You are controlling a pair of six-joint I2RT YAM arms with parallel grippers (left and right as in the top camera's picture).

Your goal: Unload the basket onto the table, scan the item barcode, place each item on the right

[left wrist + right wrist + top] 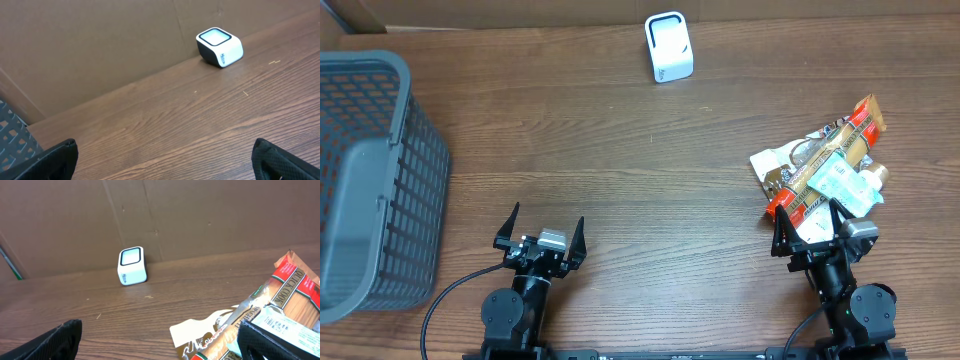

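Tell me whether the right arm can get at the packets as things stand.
Probably yes: the right gripper is open and the packets lie on the table, well below its fingertips, with nothing between them.

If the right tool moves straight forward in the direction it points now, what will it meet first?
Probably the brown wall at the back, as the open right tool would pass above the food packets; the scanner stands off to the left.
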